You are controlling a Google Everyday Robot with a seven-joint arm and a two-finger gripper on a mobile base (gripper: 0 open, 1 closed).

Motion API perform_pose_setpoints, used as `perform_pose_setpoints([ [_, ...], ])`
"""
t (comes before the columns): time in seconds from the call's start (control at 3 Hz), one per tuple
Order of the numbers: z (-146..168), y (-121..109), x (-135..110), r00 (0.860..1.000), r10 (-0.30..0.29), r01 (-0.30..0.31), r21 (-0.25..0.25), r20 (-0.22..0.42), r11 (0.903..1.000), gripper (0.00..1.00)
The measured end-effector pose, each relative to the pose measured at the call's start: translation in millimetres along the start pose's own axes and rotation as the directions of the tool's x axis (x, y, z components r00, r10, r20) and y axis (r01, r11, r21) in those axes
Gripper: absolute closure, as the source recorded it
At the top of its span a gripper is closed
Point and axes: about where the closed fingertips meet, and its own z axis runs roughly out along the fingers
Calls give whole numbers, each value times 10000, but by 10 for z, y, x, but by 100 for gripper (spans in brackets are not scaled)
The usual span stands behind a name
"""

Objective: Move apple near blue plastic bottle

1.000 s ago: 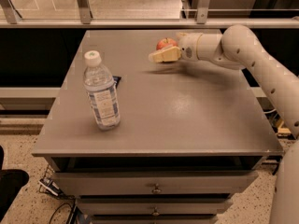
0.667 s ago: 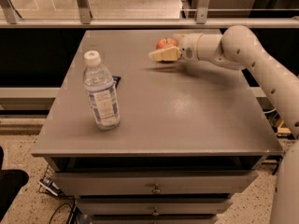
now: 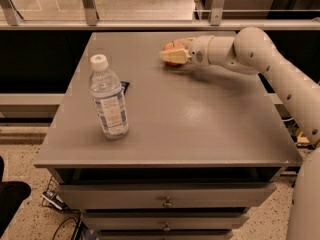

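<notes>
**Grey tabletop, gripper closing around the apple at the far edge**

Grey laminate covers the tabletop, which sits on a cabinet with drawers along its front.

1. Arm: the white arm enters from the right and reaches left across the far part of the tabletop.
2. Gripper: the gripper is at the far centre of the tabletop, pointing left.
3. Fingers: the pale yellow fingers are closing around the apple from either side. The near finger covers the lower part of the fruit.
4. Apple: red with yellowish patches, at the far centre. It rests on the surface.
5. Blue plastic bottle: upright near the front left, white cap on, blue-and-white label facing the camera. It is well apart from the apple.
6. A small dark object lies just behind the bottle.
</notes>
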Motion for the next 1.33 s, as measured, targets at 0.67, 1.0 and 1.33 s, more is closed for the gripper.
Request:
perform_pose_setpoints([
  [0.67, 54, 37, 5, 10000, 8, -8, -92, -6, 10000, 100],
  [1.0, 55, 38, 5, 10000, 8, -8, -94, -6, 10000, 100],
  [1.33, -158, 60, -61, 9995, 301, -299, -327, 66, 9990, 100],
])
